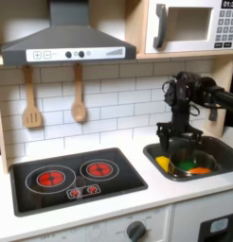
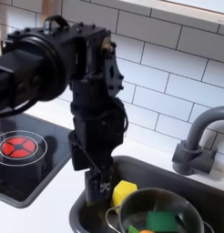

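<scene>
The pincer (image 2: 98, 185) reaches into the sink (image 2: 157, 175) near a yellow block (image 2: 124, 192); its opening cannot be told. Next, it needs a careful descent.

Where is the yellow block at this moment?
In the second exterior view, the yellow block lies in the sink, between the claw and the bowl.

You get even, soft indoor light in both exterior views, bright enough to read the white tile wall (image 1: 109, 95). Both pictures are low in resolution and slightly soft, so edges smear. In the first exterior view, shade sits under the range hood (image 1: 66, 47). In the second exterior view, the black arm (image 2: 82, 82) reads dark, its detail lost.
</scene>
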`<state>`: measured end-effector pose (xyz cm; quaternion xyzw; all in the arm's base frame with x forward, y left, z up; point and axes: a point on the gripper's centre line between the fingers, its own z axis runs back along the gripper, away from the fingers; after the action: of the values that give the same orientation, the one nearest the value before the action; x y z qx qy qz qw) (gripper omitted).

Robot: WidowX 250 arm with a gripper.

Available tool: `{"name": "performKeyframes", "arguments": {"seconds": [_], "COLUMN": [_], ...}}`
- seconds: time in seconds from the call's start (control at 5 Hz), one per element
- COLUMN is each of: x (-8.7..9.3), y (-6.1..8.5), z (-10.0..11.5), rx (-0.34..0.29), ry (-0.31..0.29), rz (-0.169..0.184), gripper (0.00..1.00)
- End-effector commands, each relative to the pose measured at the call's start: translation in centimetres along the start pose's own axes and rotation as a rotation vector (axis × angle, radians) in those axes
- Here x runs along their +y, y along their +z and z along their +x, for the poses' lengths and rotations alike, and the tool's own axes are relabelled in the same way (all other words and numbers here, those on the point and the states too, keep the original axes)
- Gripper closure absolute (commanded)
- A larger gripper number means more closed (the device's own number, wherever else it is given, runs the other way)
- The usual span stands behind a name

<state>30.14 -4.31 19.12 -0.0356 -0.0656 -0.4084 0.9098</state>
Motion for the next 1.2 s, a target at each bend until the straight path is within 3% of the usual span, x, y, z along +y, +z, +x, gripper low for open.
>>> {"name": "performKeyframes", "arguments": {"seconds": [0.0, 0.4, 0.6, 0.8, 1.0], "x": [-0.3, -1.4, -1.8, -1.5, -0.5], "y": [-2.7, -5.5, -5.9, -5.3, -4.4], "z": [-2.7, -3.2, -2.7, -2.2, -1.9], "rx": [-0.131, -0.165, -0.212, -0.264, -0.315], "ry": [0.081, 0.096, 0.083, 0.113, 0.162], "rz": [-0.206, -0.282, -0.303, -0.264, -0.17], "gripper": [0.0, 0.0, 0.0, 0.0, 0.0]}}
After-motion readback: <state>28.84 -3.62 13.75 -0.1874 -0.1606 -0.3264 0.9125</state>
